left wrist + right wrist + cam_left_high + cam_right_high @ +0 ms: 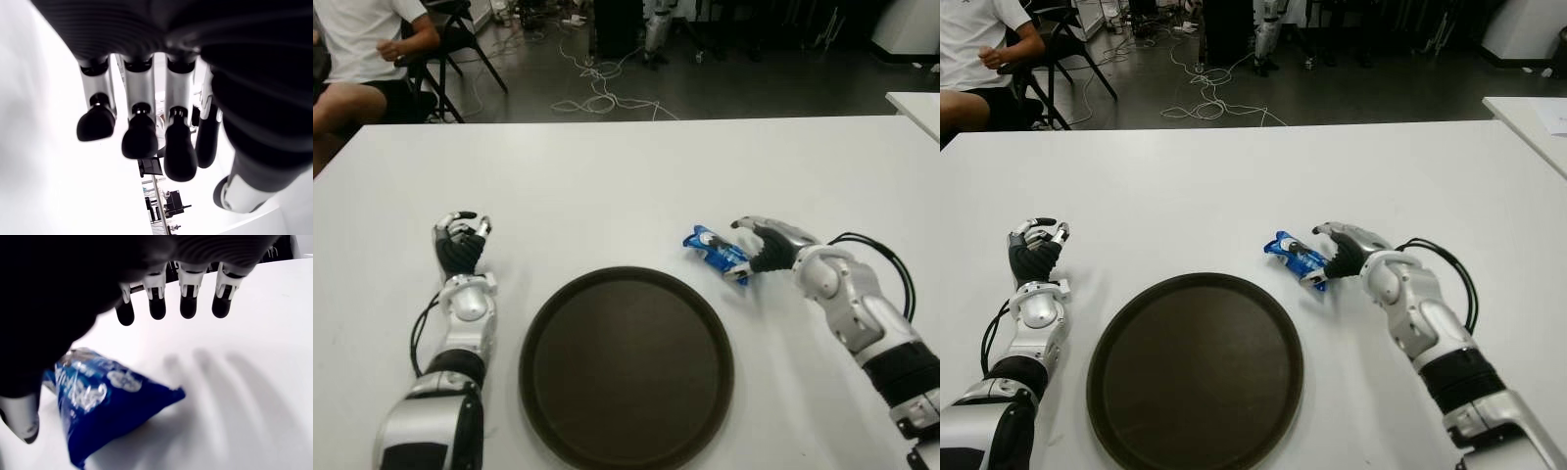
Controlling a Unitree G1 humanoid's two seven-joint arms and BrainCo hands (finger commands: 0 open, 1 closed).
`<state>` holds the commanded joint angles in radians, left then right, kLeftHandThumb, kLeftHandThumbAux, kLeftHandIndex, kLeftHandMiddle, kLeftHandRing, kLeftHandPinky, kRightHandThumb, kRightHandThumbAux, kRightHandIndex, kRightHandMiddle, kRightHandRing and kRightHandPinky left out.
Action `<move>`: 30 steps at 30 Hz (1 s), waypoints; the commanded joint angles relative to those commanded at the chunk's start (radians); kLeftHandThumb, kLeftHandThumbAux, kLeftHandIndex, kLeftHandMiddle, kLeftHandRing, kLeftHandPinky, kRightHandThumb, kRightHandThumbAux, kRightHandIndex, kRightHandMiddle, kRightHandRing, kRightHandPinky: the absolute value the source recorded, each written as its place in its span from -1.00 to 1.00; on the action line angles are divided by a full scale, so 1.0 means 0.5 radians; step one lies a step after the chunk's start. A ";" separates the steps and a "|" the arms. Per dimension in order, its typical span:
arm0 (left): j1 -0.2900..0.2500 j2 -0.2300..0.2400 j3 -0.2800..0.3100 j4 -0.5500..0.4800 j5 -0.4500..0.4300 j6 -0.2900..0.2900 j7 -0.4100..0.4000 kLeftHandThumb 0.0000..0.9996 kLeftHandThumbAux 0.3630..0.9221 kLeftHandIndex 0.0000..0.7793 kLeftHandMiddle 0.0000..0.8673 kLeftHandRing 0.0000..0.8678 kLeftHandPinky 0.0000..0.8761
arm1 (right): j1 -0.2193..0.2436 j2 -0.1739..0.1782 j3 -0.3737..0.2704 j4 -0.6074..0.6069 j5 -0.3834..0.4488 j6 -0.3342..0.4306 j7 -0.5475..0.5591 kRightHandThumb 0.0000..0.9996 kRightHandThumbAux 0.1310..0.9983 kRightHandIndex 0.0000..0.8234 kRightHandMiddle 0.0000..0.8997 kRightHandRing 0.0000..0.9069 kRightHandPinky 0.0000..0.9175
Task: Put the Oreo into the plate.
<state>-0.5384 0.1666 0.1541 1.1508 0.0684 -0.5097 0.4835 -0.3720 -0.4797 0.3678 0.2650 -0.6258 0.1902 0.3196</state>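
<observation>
Item: Oreo (716,252), blue packet on the worktop (636,186), at the plate's (626,367) 1 o'clock, long axis 10-to-4. We found the right hand (769,245) nearest, at its 4 o'clock end, fingers (188,303) spread, not closed. Left hand (460,245) idle at the plate's 10 o'clock, fingers curled, empty.

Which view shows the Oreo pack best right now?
The right wrist view: the Oreo pack is large at its lower left, below the open right hand. Both eye views show it small, beside the plate. The left wrist view misses it.
</observation>
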 joint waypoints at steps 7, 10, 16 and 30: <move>-0.001 -0.002 0.002 0.007 -0.001 -0.018 0.000 0.41 0.27 0.11 0.74 0.77 0.80 | -0.008 0.033 0.008 0.024 0.004 -0.031 -0.029 -1.00 0.02 -1.00 -1.00 -1.00 -1.00; -0.002 -0.003 0.004 0.009 -0.002 -0.022 0.004 0.41 0.27 0.12 0.73 0.77 0.80 | -0.010 0.036 0.014 0.021 -0.003 -0.040 -0.034 -1.00 0.03 -1.00 -1.00 -1.00 -1.00; -0.004 -0.002 0.003 0.015 0.002 -0.022 0.017 0.41 0.27 0.12 0.74 0.77 0.79 | -0.019 0.039 0.037 0.006 -0.027 -0.044 -0.030 -1.00 0.03 -1.00 -1.00 -1.00 -1.00; 0.000 0.012 -0.019 0.019 0.034 -0.029 0.070 0.40 0.27 0.11 0.71 0.74 0.76 | -0.147 0.184 0.128 0.060 -0.102 0.026 -0.010 -1.00 0.05 -1.00 -1.00 -1.00 -1.00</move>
<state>-0.5384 0.1725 0.1447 1.1601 0.0856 -0.5243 0.5184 -0.4454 -0.3878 0.4316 0.2951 -0.6767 0.2033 0.3146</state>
